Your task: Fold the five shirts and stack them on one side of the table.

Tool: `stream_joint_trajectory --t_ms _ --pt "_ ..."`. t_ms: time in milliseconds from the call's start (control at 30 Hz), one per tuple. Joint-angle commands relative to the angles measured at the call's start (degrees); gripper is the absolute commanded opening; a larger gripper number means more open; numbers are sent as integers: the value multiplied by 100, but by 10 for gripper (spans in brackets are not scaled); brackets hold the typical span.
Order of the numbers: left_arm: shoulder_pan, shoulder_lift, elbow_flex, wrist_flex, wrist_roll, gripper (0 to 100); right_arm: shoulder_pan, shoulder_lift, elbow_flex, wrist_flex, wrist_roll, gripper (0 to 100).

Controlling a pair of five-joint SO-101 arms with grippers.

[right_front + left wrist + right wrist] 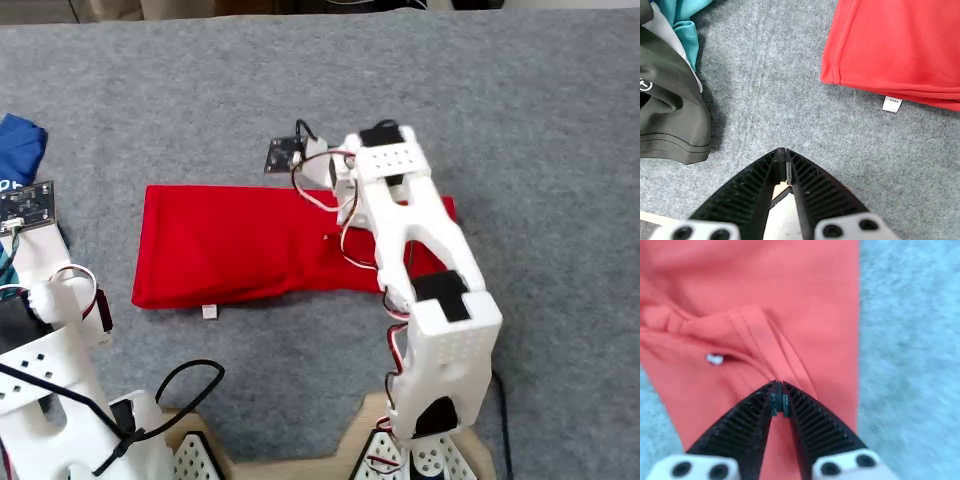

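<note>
A red shirt (240, 245) lies folded into a long band across the middle of the grey table (520, 110). The right arm (400, 200) stretches over the shirt's right end. In the right wrist view my right gripper (778, 402) is shut on a raised ridge of the red shirt (755, 300), and creases run into its tips. My left gripper (785, 165) is shut with nothing in it, high over bare table, apart from the red shirt's corner (895, 45) and its white tag (892, 103). A dark grey shirt (667, 110) lies bunched beside it.
A teal shirt (682, 15) lies by the dark one, and a blue shirt (20, 145) sits at the table's left edge. The left arm (50, 370) stands at the near left corner. A wooden base board (300, 465) lies at the front edge.
</note>
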Motion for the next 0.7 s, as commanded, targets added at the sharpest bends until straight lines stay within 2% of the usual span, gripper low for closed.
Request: stream_joint_trajectory --t_ms 0,167,233,333,500,667 --pt "0 66 -334 -62 0 21 -48 -901 -734 633 -53 5" --pt "0 1323 -1134 -62 9 25 251 -1657 -1657 1459 -88 6" --pt "0 2097 -1609 -53 185 59 409 -1807 -2000 1890 -123 6" --pt "35 3257 -2462 -26 738 143 760 -1798 -2422 2453 -563 6" --pt "914 4725 -3516 53 1178 198 1719 -1560 -2492 2813 -879 6" --pt "1407 6149 -4290 53 1213 200 2677 -1411 -2501 2822 -545 6"
